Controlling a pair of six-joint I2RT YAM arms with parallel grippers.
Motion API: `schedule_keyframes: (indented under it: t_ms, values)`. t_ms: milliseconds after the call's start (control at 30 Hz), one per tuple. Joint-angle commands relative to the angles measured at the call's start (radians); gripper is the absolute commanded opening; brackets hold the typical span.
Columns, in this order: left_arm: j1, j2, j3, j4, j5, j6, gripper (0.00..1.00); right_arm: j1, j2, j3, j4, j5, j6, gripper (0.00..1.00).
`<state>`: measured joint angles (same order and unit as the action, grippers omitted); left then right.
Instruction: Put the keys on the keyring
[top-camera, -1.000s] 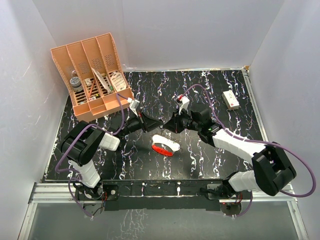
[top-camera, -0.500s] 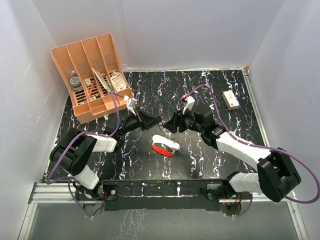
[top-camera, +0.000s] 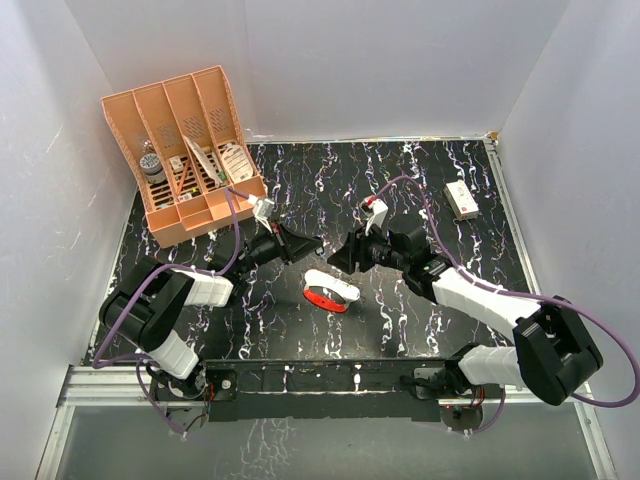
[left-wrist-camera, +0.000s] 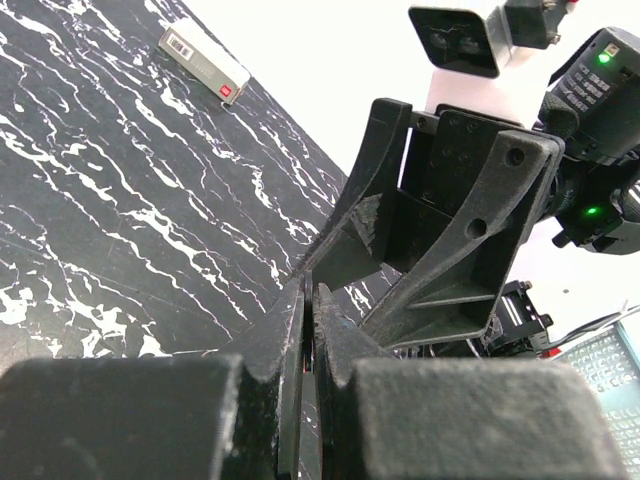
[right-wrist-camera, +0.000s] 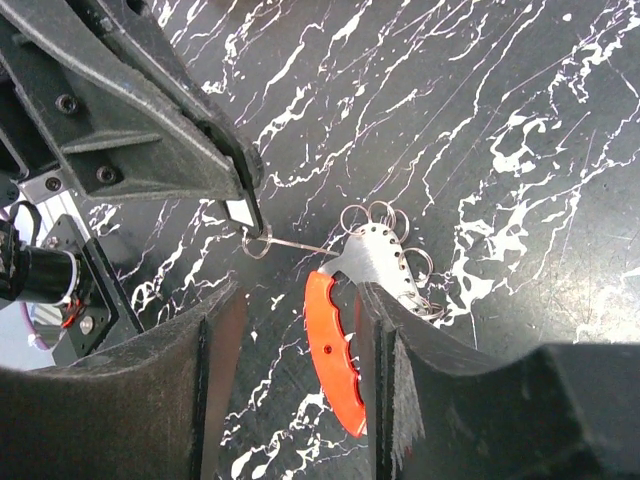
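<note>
- Left tool (top-camera: 312, 243) is pinched together on the keys (right-wrist-camera: 240, 211), well above the worktop (top-camera: 420, 190).
- Right tool (right-wrist-camera: 298, 292), spread apart, hovers over the keyring (right-wrist-camera: 336, 352) lying flat there.
- Probably best: clamp its red side firmly before threading.

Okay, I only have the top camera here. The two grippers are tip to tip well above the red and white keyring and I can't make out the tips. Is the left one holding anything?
Observer: Yes. The right wrist view shows the left gripper shut on the keys, a tiny flat piece with a pale middle.
Operator: Anything joining it to the keyring?
Observer: A thin wire runs from a small ring under that piece to the keyring's silvery plate.
Operator: And the right gripper?
Observer: Open, holding nothing; the keyring shows between its fingers.
</note>
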<state>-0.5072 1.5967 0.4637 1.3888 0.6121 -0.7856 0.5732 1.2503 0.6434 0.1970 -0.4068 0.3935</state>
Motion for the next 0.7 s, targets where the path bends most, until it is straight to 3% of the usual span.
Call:
schedule_keyframes:
  t_ms: [0, 100, 200, 667]
  values:
    - [-0.002, -0.025, 0.011, -0.031, -0.026, 0.009, 0.0, -0.003, -0.03, -0.014, 0.079, -0.019, -0.017, 0.43]
    - [-0.002, -0.031, 0.02, -0.079, -0.044, 0.014, 0.0, -0.003, -0.031, -0.005, 0.074, -0.024, -0.031, 0.33]
    - [-0.002, -0.031, 0.046, -0.144, -0.055, 0.014, 0.0, 0.002, -0.014, 0.016, 0.058, -0.035, -0.045, 0.29]
    - [-0.009, -0.058, 0.174, -0.449, -0.142, 0.004, 0.0, 0.053, 0.034, 0.083, -0.008, 0.078, -0.087, 0.35]
